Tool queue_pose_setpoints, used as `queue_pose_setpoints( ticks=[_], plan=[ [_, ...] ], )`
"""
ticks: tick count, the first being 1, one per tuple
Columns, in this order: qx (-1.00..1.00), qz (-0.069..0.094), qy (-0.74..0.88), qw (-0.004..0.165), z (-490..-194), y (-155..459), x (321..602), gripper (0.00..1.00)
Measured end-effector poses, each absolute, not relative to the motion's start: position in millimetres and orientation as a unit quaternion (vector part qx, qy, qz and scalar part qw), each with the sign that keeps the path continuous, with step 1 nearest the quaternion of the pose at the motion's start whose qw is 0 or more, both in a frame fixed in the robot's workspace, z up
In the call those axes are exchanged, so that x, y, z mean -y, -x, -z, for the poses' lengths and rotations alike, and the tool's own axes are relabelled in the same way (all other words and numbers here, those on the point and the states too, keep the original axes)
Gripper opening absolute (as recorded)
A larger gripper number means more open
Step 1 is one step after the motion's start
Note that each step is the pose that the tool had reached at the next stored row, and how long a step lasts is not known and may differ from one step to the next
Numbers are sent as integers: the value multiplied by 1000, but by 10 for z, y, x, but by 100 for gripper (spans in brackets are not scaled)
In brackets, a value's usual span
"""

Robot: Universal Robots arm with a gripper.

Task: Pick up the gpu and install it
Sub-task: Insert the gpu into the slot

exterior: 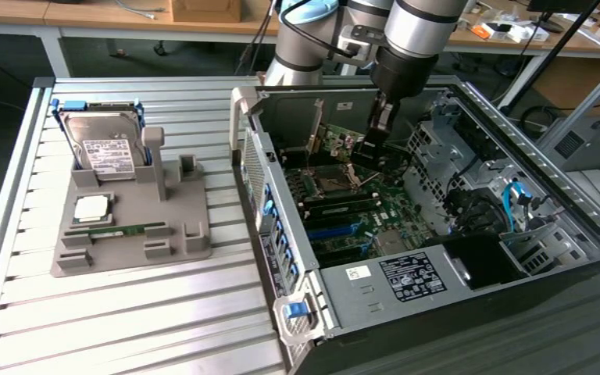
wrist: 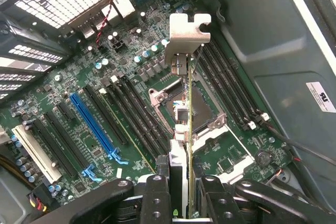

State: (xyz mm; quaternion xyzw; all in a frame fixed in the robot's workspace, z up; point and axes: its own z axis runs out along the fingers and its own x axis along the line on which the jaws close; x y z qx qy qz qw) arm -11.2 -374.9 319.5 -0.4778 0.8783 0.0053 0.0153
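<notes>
On the exterior view's left, a ribbed aluminium tabletop (exterior: 123, 312) carried a grey moulded plastic fixture (exterior: 133, 226); a boxy silver hard drive (exterior: 107, 141) in a blue frame stood upright at its far end, its white label printed too small to read; a square silver processor (exterior: 91, 207) lay flat in a recess just in front of it, and a narrow green memory stick (exterior: 118, 231) lay in a slot nearer still; to the right sat an open computer case (exterior: 550, 195) of grey sheet metal, with perforated panels, blue plastic latches along its near edge, and a black label with white print on the power supply cover, unreadable; inside lay the green motherboard (wrist: 63, 93), showing a bright blue expansion slot (wrist: 92, 124), a cream slot, rows of black slots and a silver-framed processor socket (wrist: 210, 124); the black claw (wrist: 181, 192) hung inside the case above the board, its fingers (wrist: 157, 198) clamped on the gpu (wrist: 184, 77), a thin card seen edge-on with its stamped silver bracket at the far end; the card hung over the socket area, clear of the board, not seated in any slot; a white sticker on the case wall at the far right carried marks too small to read.
</notes>
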Motion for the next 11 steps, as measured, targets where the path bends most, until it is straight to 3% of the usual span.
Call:
queue_pose_setpoints(
  ticks=[11],
  plan=[
    [-875, -5, 484, 15, -3195, 112, 3749, 27]
  ],
)
